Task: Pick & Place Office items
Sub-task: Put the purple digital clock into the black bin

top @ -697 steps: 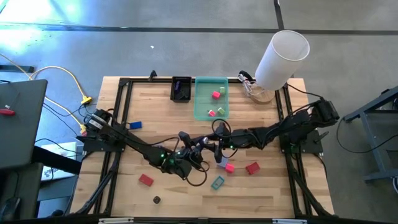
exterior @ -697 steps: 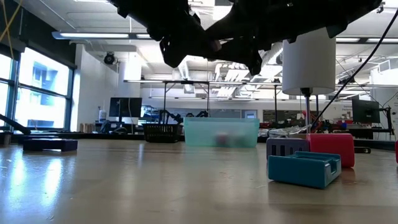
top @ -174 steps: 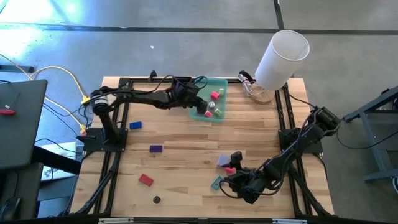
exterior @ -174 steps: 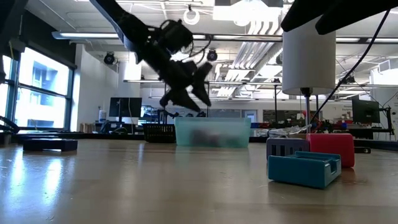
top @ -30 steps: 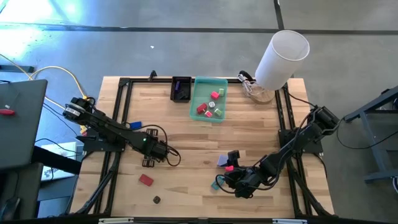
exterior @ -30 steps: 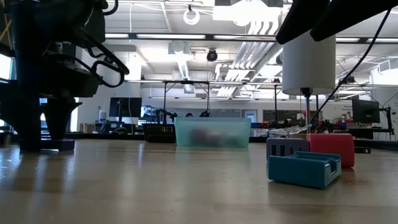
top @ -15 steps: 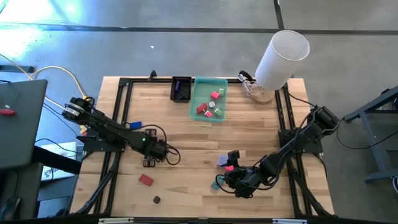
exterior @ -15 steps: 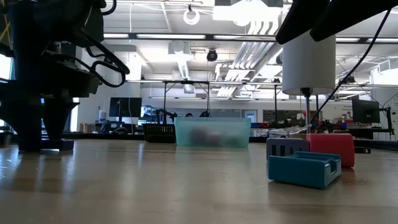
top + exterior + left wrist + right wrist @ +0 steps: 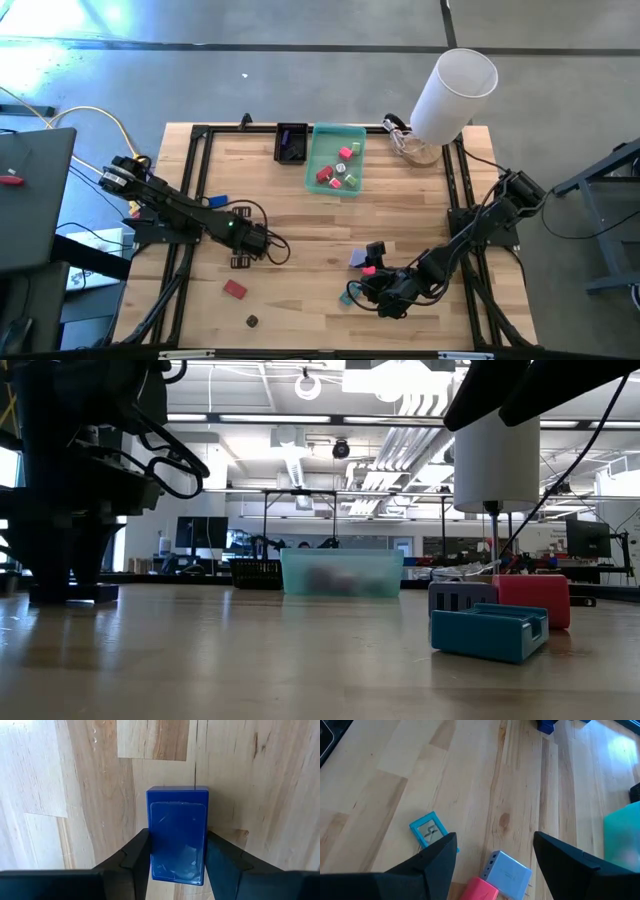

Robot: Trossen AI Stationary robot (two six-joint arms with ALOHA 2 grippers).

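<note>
While the left claw (image 9: 174, 865) sits low on the worktop (image 9: 300, 220) with a finger against each long side of the blue block (image 9: 177, 835), pinching it, the block lies flat on the wood with nothing crowding it. From above, that claw is on the left half of the worktop, just beyond the red block (image 9: 235, 289).

The right claw (image 9: 492, 855) hangs spread and empty over the near right part, above the teal piece (image 9: 430, 830), the pale purple block (image 9: 507, 868) and the pink one (image 9: 481, 890).

The grip looks sound to me: the fingers reach to about the middle of the block. On lifting, it could still pivot or slip out, and a fall near the green tray (image 9: 336, 160) might knock it off the edge or scatter what's already inside. The smooth glossy face won't help friction either.
</note>
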